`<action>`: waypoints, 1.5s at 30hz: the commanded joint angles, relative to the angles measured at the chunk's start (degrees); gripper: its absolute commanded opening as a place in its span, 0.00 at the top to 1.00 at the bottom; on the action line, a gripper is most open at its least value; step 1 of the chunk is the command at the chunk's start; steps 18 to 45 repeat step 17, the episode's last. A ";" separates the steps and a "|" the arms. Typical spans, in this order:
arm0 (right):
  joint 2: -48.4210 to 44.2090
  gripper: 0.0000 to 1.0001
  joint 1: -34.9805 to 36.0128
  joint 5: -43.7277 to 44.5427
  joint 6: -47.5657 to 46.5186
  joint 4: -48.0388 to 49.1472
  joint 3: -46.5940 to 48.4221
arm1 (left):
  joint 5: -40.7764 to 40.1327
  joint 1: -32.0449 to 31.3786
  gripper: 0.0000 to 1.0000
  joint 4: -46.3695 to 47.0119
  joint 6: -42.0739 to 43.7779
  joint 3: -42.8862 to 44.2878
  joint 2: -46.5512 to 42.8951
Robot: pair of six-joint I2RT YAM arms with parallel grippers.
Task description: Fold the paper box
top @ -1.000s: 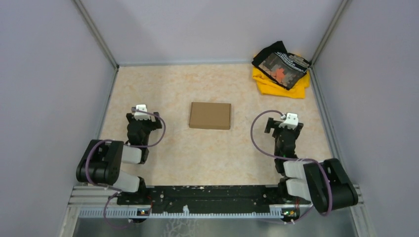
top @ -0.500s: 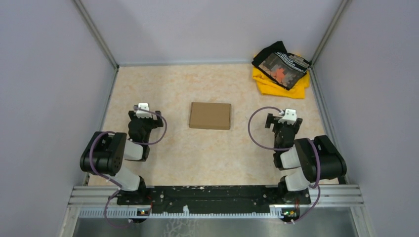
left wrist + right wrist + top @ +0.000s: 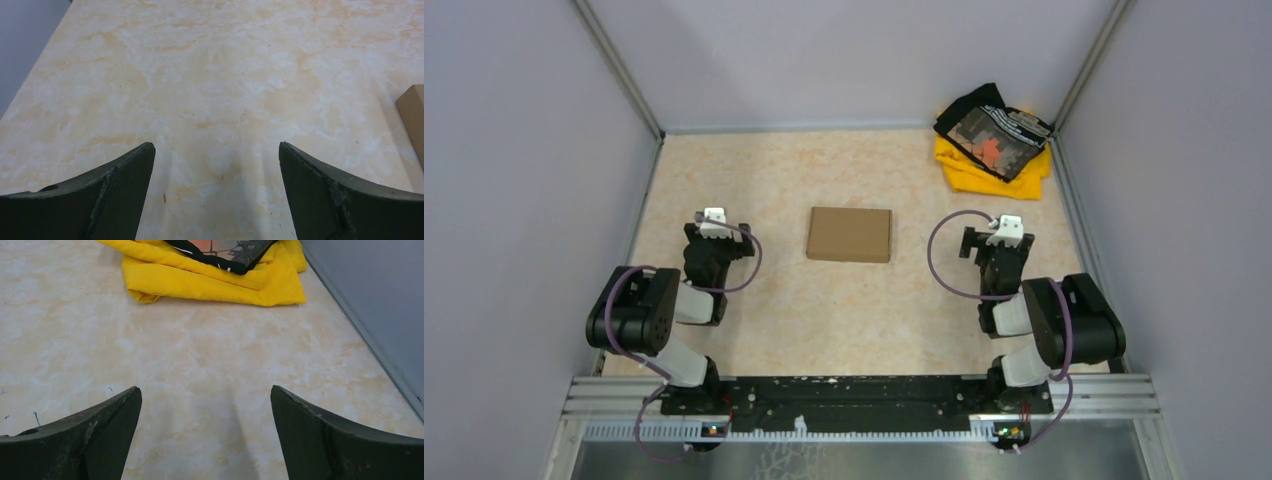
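From above, we see the paper box (image 3: 849, 234) lying flat as a plain brown rectangle on the marbled table (image 3: 824, 165), with neither arm touching it. The left gripper (image 3: 716, 230) sits well to the left of the box and the right gripper (image 3: 997, 240) well to its right, both roughly level with it. A yellow and black cloth pile (image 3: 992, 148) lies beyond the box to the right, in the far corner. In the left wrist view, we find the left gripper (image 3: 215, 145) with its jaws spread wide and only bare table between them. An edge of the box (image 3: 413, 122) shows at the right border, apart from the fingers. In the right wrist view, the right gripper (image 3: 204, 388) likewise has its jaws wide apart and holds nothing, and the cloth pile (image 3: 215, 282) lies ahead of it.
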 commanded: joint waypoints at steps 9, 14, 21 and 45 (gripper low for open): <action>-1.31 0.01 -0.56 -1.06 0.66 2.28 0.91 | 1.15 0.38 0.01 0.83 0.40 0.64 0.40; -1.28 0.01 -0.56 -1.30 0.60 1.50 1.34 | 1.15 0.38 0.01 0.83 0.37 0.64 0.38; -1.21 0.01 -0.59 -1.25 0.61 1.56 1.30 | 1.15 0.38 0.01 0.86 0.43 0.64 0.37; -1.21 0.01 -0.59 -1.25 0.61 1.56 1.30 | 1.15 0.38 0.01 0.86 0.43 0.64 0.37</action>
